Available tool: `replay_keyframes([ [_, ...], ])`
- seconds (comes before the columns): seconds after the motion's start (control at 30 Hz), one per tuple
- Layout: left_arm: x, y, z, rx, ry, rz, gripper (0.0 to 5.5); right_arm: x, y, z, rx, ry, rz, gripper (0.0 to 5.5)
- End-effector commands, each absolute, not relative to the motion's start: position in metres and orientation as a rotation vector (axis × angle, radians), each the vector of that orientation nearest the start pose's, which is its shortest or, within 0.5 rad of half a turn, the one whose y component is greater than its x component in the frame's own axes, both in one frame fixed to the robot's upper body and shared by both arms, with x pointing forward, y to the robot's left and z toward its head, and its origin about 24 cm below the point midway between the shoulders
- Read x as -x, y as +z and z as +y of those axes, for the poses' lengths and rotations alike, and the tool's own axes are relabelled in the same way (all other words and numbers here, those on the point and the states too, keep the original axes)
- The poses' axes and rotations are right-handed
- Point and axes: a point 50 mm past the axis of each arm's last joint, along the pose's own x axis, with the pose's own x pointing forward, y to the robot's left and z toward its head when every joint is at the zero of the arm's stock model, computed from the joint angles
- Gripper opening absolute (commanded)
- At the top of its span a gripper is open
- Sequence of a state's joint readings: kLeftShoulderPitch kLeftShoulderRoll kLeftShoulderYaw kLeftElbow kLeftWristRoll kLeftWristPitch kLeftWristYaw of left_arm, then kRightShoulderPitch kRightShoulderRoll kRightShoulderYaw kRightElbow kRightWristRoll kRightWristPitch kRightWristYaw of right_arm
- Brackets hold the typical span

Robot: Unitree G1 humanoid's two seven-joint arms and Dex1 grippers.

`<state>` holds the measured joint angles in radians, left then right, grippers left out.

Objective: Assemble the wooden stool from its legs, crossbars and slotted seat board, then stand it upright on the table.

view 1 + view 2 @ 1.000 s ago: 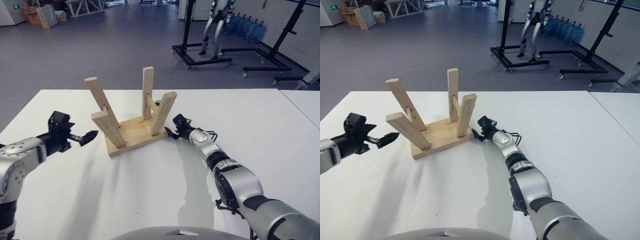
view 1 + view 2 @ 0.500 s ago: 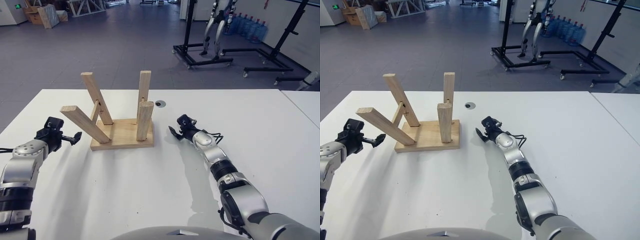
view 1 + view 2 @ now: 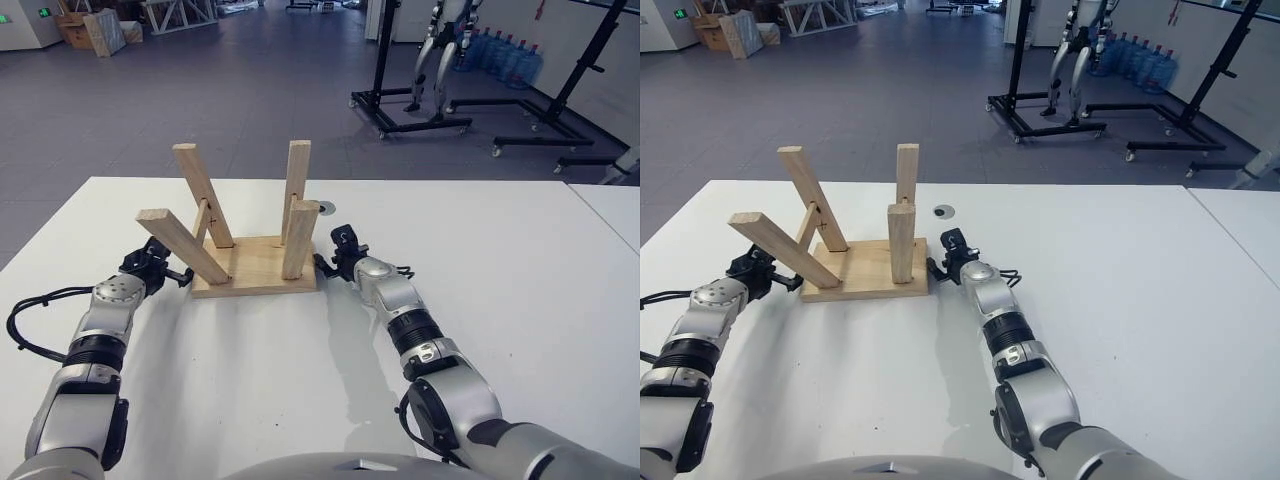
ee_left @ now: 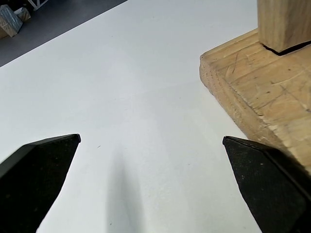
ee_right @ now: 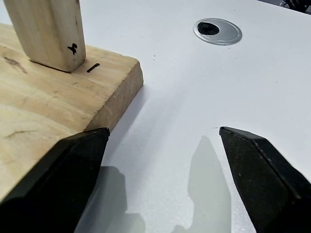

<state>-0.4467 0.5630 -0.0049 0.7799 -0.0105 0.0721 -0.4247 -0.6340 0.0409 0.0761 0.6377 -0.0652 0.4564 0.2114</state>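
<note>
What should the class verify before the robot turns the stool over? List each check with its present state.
1. Left gripper open beside the seat board: ok.
2. Right gripper open at the board's opposite edge: ok.
3. Four legs standing in the board: ok.
4. Both crossbars fitted: cannot tell; one shows between the left legs.
5. Either gripper holding the board: not ok.
6. Stool upright on the table: not ok, legs point up.
</note>
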Motion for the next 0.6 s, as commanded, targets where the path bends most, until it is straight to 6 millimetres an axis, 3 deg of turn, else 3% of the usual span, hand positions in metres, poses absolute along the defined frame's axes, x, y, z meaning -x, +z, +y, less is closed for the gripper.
replay_keyframes([
  [0.03,-0.306,0.000,0.235,-0.364,-0.388,0.532,5.40,-0.338,0.039,-0.063,0.193,0.475,0.468,4.19],
  [0.2,-0.296,0.007,0.209,-0.329,-0.471,0.509,5.40,-0.306,0.034,-0.105,0.285,0.506,0.490,4.19],
  [0.33,-0.271,0.010,0.202,-0.320,-0.487,0.531,5.40,-0.278,0.033,-0.130,0.320,0.528,0.546,4.19],
  [0.47,-0.246,0.012,0.193,-0.312,-0.518,0.578,5.40,-0.269,0.034,-0.143,0.314,0.490,0.580,4.19],
  [0.6,-0.247,0.020,0.208,-0.330,-0.453,0.592,5.40,-0.271,0.043,-0.150,0.293,0.462,0.577,4.19],
])
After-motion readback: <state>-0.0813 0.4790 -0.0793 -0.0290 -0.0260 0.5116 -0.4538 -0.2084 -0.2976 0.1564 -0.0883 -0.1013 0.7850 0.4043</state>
